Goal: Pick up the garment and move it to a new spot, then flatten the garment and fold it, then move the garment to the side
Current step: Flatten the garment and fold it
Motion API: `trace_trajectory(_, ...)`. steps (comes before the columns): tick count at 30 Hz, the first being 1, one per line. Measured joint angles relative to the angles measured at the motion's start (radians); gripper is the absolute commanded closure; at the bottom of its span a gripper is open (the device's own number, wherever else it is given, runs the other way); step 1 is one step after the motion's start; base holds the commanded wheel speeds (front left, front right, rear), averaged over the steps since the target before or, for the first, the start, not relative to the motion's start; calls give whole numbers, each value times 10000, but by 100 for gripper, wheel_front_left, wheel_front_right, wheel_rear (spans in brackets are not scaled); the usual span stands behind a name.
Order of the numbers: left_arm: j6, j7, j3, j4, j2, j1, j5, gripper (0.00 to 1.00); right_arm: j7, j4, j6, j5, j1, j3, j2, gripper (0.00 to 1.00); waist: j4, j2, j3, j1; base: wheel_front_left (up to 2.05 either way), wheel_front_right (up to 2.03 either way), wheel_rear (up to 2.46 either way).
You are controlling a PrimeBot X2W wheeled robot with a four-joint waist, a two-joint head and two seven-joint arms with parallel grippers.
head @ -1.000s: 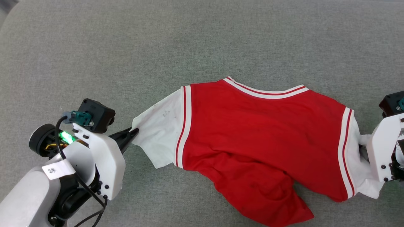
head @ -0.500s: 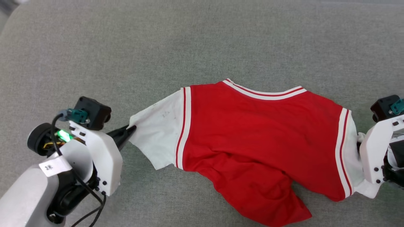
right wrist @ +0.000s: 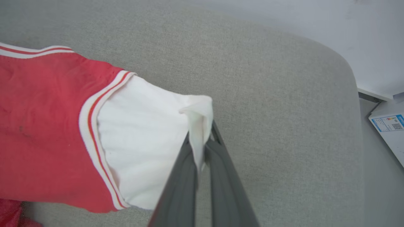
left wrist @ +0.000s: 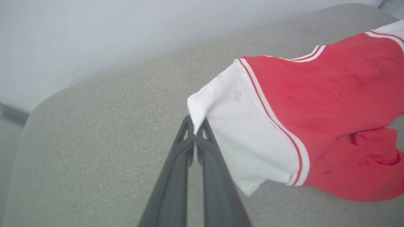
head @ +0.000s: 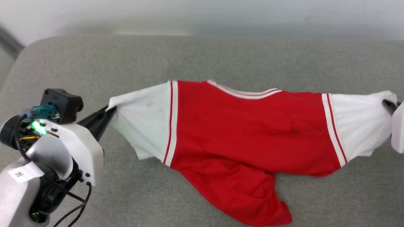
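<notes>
Our left gripper (left wrist: pixel 195 138) and right gripper (right wrist: pixel 202 148) each pinch a white end of the garment (head: pixel 246 126); we judge this the pick-up, next carrying it taut

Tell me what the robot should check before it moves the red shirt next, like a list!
1. Left gripper shut on a white corner of the jersey: ok.
2. Right gripper shut on the opposite white corner: ok.
3. Jersey stretched out between the two grippers: ok.
4. Whole jersey flat: not ok, the lower red part is bunched and crumpled.
5. Bare gray cushion around it for laying it down: ok.
6. Both fabric layers caught in each pinch: cannot tell.
</notes>
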Motion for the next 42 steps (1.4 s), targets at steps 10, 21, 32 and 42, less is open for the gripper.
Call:
trace_trajectory(10, 403, -376, 857, -846, 560, 35, 272, 100, 90, -1417, 0, 71, -314, -667, -67, 100, -183, 0, -1196, -2, 0, 0, 0)
trace_trajectory(21, 594, -1126, 1841, -1254, 825, -802, 414, 100, 130, -2587, 0, 59, -1275, -965, -54, 100, -246, 0, -1697, -3, 0, 0, 0)
trace_trajectory(32, 711, -1590, 2819, -1572, 1243, -2021, 525, 100, -430, -2778, 0, 194, -2737, -1081, -213, 100, -304, 0, -1513, -3, 0, 0, 0)
trace_trajectory(42, 96, -1774, 2711, -270, 1407, -4684, 251, 100, -1241, -1582, 0, 148, -5648, -493, -155, 100, -373, -1, -209, -2, 0, 0, 0)
